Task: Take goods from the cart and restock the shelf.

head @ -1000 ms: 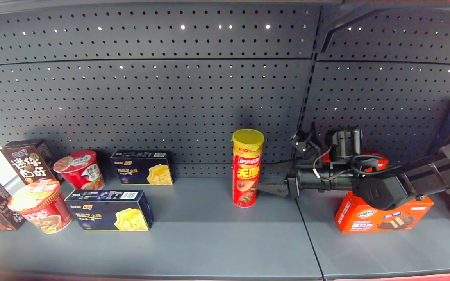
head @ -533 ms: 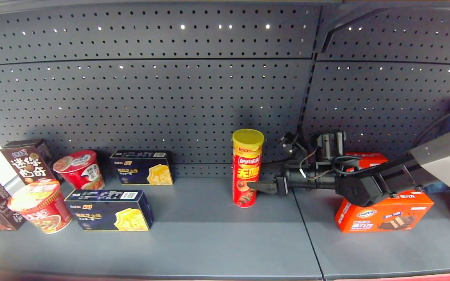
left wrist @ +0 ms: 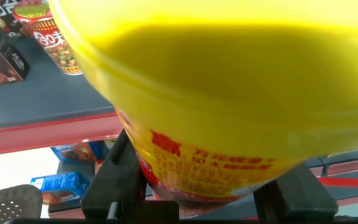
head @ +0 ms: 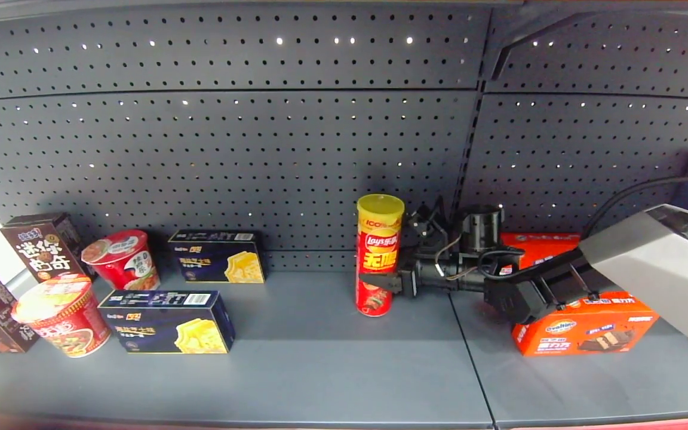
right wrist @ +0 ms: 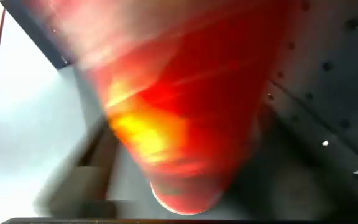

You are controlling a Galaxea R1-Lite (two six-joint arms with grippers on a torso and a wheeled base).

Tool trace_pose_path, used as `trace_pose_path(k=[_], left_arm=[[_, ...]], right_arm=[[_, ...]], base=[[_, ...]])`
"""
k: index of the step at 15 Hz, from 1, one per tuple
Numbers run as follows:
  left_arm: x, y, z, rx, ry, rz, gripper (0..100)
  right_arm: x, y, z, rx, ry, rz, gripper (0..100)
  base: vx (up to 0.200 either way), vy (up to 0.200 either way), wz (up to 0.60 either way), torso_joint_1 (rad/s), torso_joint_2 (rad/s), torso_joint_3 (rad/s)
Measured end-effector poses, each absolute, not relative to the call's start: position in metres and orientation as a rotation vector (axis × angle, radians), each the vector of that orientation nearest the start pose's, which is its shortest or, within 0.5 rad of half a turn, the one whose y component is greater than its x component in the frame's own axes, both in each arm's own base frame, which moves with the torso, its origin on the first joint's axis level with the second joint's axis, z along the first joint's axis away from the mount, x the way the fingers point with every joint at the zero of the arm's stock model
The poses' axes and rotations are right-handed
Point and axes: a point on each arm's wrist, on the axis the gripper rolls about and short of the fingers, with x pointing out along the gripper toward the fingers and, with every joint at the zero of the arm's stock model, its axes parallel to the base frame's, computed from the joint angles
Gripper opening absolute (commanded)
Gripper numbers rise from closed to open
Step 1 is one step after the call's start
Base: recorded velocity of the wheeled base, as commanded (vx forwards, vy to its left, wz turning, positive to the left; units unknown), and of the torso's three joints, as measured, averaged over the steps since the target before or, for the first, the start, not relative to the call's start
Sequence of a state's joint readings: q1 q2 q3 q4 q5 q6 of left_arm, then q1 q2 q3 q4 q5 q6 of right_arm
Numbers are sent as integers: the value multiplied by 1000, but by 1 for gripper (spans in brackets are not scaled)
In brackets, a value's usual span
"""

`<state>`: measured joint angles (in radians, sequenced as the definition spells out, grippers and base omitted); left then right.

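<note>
Head view: the right gripper is at the chip can, which stands mid-shelf, apparently stocked; whether its jaws grip, I cannot tell

Left wrist view: the left gripper is clamped on a yellow-lidded tub, not yet shelved

Right wrist view: the chip can, blurred, close

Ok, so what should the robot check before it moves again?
1. Chips can standing upright on the shelf: ok.
2. Right gripper level with the can's middle: ok.
3. Right gripper's hold on the can: cannot tell.
4. Left gripper holding the yellow-topped container: ok.
5. Bare shelf space just left of the can: ok.
6. Right arm clear of the orange box: cannot tell.
</note>
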<state>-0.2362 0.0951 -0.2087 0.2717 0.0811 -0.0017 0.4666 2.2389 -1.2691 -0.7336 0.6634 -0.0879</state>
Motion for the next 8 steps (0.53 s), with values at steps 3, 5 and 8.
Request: trace_pose_path(k=[3, 5, 8], left_arm=[[-30, 9, 104, 24, 167, -156, 0], [-29, 9, 101, 25, 179, -154, 0], [-28, 9, 101, 17, 166, -155, 0]], right_arm=[[386, 215, 107, -60, 217, 1091, 0], [377, 216, 110, -62, 229, 1093, 0], [349, 219, 123, -71, 243, 1075, 0]], base=[[0, 0, 0, 0, 0, 0], [0, 0, 0, 0, 0, 0], [0, 0, 0, 0, 0, 0]])
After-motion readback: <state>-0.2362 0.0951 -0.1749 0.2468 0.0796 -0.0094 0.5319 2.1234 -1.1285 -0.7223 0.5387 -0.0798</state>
